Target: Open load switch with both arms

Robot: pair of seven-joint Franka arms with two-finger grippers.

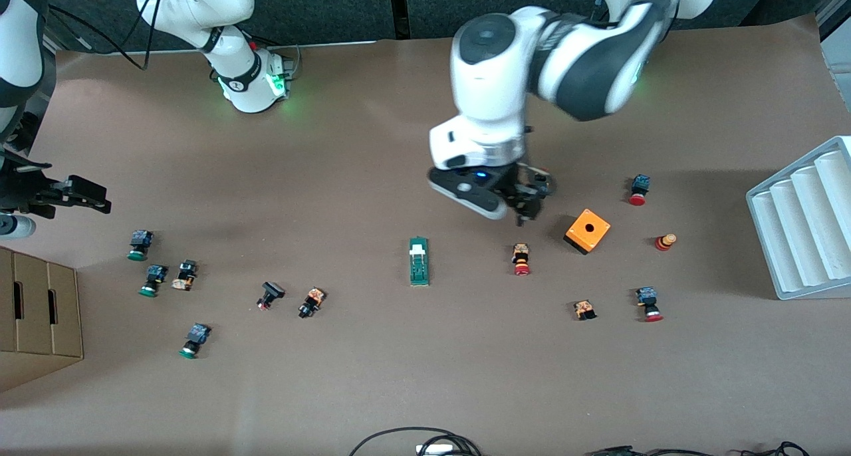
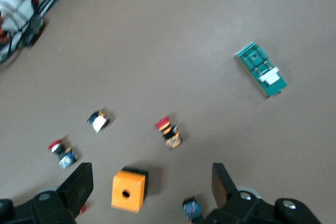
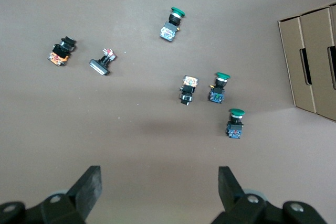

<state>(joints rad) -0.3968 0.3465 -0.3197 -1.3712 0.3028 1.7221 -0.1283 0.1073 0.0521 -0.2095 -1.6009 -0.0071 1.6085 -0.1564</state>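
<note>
The load switch (image 1: 419,261), a narrow dark green block with a white piece at one end, lies flat near the middle of the table and also shows in the left wrist view (image 2: 261,69). My left gripper (image 1: 526,210) hangs open in the air over the table between the load switch and the orange cube, holding nothing (image 2: 151,172). My right gripper (image 1: 73,193) hovers open and empty over the right arm's end of the table (image 3: 159,174), above bare table beside the green-capped push-buttons (image 3: 234,123).
An orange cube (image 1: 586,230) with a hole sits toward the left arm's end, with red-capped push-buttons (image 1: 521,258) around it. Green-capped push-buttons (image 1: 139,244) lie toward the right arm's end beside a cardboard box (image 1: 36,316). A white ribbed tray (image 1: 808,223) stands at the left arm's end.
</note>
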